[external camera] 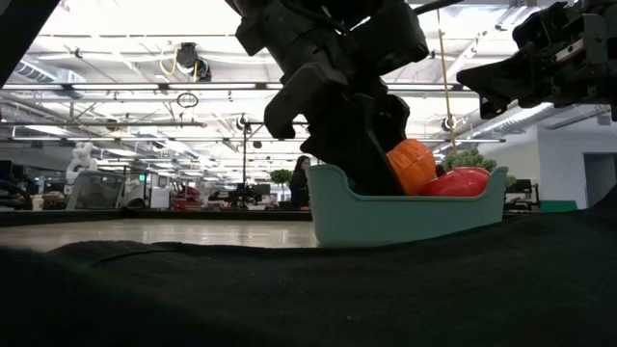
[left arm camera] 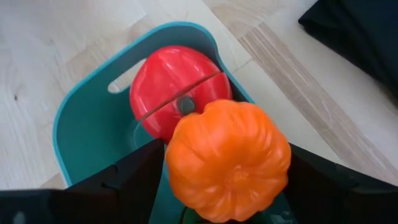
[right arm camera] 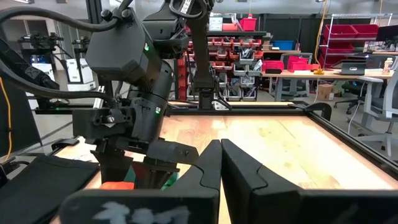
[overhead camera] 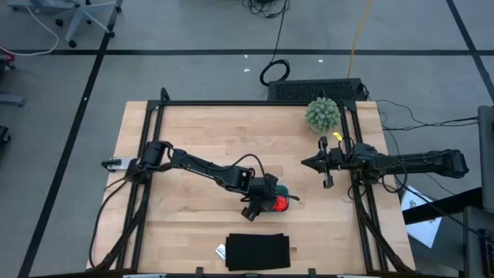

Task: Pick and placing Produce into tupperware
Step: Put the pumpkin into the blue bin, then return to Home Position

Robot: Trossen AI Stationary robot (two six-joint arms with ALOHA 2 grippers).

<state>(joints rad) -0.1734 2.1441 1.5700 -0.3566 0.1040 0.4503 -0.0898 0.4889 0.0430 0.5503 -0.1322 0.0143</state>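
Orange ball (left arm camera: 227,160) | pinched by left fingers (left arm camera: 134,177) over tupperware (left arm camera: 87,124) | right fingers (right arm camera: 219,163) pressed together

Two dark robot arms are reaching over one wooden surface (overhead camera: 193,131), each ending in one claw: the left claw (overhead camera: 262,202) and the right claw (overhead camera: 315,164). One teal tupperware container (external camera: 405,217) is sitting on the surface. Two produce pieces are showing at it: one orange ball (left arm camera: 227,160) and one red tomato-like piece (left arm camera: 165,87). One pale-green spiky ball (overhead camera: 323,114) is resting near the far edge. One black flat rectangle (overhead camera: 258,252) is lying at the near edge. One person (external camera: 301,181) is standing in the room behind.
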